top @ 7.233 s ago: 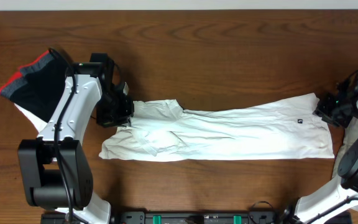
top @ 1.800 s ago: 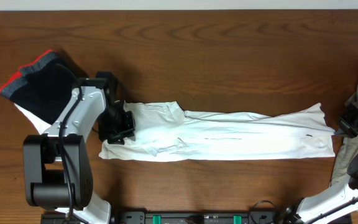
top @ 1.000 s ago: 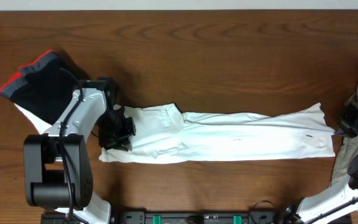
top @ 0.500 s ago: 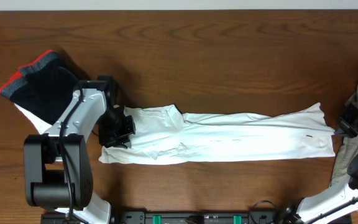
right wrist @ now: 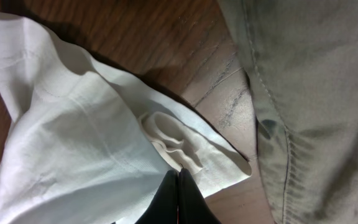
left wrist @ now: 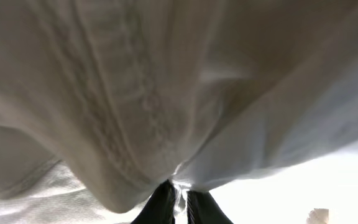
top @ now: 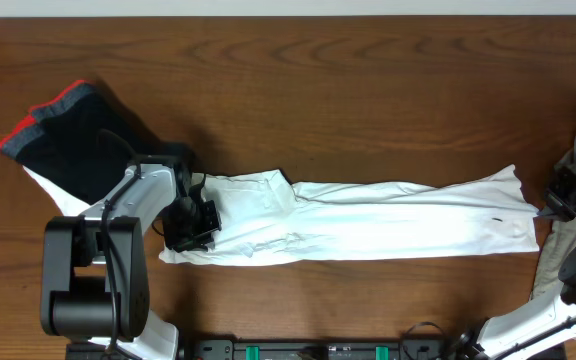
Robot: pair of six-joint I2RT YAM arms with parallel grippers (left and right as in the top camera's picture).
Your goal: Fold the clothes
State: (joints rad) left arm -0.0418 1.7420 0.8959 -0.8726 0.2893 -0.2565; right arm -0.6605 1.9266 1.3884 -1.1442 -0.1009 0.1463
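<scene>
Overhead: left hand [top: 200,221] tugged T-shirt [top: 388,228] lower

You've got the left arm [top: 133,195] at 8 o'clock: white shells, black blocky base [top: 86,295], thin black cable [top: 96,205] along it, black left gripper [top: 200,228]. Right arm [top: 533,315] at 4 o'clock matches, white with a black right gripper [top: 548,208], slim dark fingertips [right wrist: 168,202].
</scene>
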